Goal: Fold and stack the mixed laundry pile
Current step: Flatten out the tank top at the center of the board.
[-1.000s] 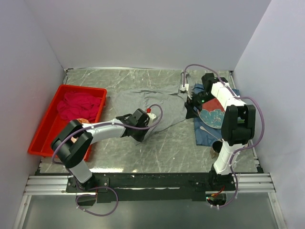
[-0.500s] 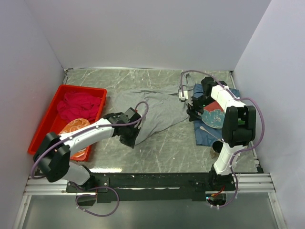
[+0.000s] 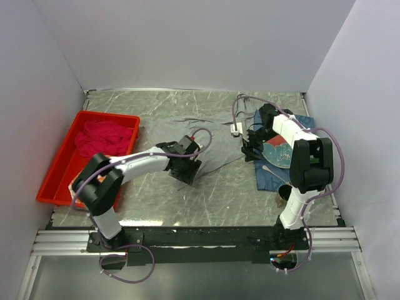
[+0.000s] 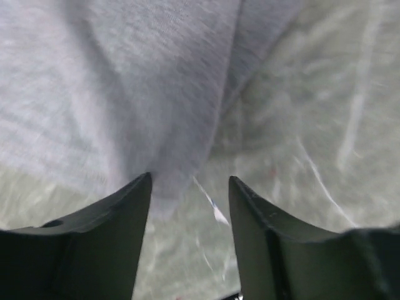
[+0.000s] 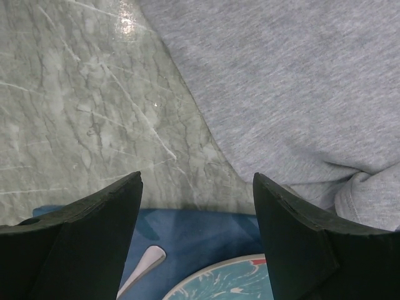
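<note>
The long grey garment [image 3: 215,140] lies spread on the middle of the grey marble tabletop [image 3: 237,194]. Its left end is near the red plastic tray [image 3: 57,156] and its right end runs to the dark blue placemat cloth [image 3: 272,178]. The crimson-magenta shirt [image 3: 103,136] sits bunched in the far part of that tray; the left arm crosses over the tray's near part and hides what lies there. On the placemat rest a teal patterned plate [image 3: 281,153] and a white spoon [image 5: 140,265], both close to the garment's right edge.

The left hand [image 4: 189,181] is low over the garment's near edge. It is released, fingers apart, with a fold of grey cloth just ahead of one finger and bare marble in the gap. Its arm stretches from the near-left base rightward across the tabletop.

The right hand [image 5: 197,178] hovers over the placemat's left edge, spread wide and gripping nothing, its arm reaching far and bending leftward.
</note>
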Robot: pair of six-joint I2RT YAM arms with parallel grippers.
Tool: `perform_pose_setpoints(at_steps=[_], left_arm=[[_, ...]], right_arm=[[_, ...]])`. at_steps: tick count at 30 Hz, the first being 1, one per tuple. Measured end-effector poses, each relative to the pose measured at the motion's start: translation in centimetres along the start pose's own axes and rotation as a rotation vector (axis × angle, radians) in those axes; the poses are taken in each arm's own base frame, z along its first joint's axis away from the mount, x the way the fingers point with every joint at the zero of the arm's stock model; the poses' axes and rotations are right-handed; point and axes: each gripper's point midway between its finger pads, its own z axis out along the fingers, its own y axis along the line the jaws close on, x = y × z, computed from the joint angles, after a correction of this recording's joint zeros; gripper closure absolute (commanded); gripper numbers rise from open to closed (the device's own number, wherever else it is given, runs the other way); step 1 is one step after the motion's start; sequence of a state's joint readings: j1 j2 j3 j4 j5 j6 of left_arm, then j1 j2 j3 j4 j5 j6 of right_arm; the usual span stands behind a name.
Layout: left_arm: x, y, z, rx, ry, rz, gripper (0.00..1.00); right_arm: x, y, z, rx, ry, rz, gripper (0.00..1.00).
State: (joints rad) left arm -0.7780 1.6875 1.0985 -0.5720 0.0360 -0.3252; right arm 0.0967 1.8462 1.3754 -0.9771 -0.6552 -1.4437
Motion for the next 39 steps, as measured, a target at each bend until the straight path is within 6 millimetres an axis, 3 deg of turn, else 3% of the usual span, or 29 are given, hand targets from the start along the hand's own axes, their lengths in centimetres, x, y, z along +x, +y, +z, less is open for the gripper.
perform_pose_setpoints(at_steps=[2,3,5,6,8,11,13,17,23,30,34,39], left_arm=[[0.5,0.4,1.5,-0.026,0.034,0.014,0.54],[1.0,0.7,2.1,-0.044,0.053,0.020,0.66],[0.8,1.1,2.2,-0.069,0.051,0.021,0.77],[0.7,1.3,2.3,-0.082,0.046,0.021,0.89],[0.9,1.7,2.3,-0.103,0.049,0.012,0.99],[1.4,1.7,2.0,-0.104,0.055,-0.019,0.99],[3.1,1.7,1.3,-0.098,0.089,-0.048,0.99],[7.5,1.8,-1.7,-0.097,0.194,-0.113,0.99],[8.9,0.5,-6.3,-0.030,0.196,-0.189,0.99],[12.1,0.4,-6.3,-0.016,0.289,-0.236,0.99],[12.3,0.4,-6.4,-0.018,0.297,-0.241,0.99],[12.4,0.4,-6.4,-0.020,0.300,-0.242,0.99]], right_arm=[[0.1,0.0,0.0,0.005,-0.002,0.008,0.22],[0.1,0.1,-0.1,0.007,-0.003,0.012,0.22],[0.0,0.4,-0.3,0.010,-0.009,0.020,0.23],[0.0,0.5,-0.3,0.011,-0.011,0.024,0.23],[-0.1,0.8,-0.5,0.010,-0.018,0.031,0.23],[-0.2,1.1,-0.5,0.004,-0.022,0.038,0.24],[-0.1,1.2,-0.6,0.001,-0.021,0.034,0.24],[0.2,1.3,-0.8,-0.002,-0.018,0.015,0.25],[0.5,2.4,-1.0,-0.049,-0.014,-0.025,0.27],[0.3,1.8,1.2,-0.011,0.016,-0.030,0.27],[-0.4,-0.2,1.6,0.061,0.039,-0.039,0.30],[-0.2,-1.3,2.8,0.081,0.082,-0.042,0.42]])
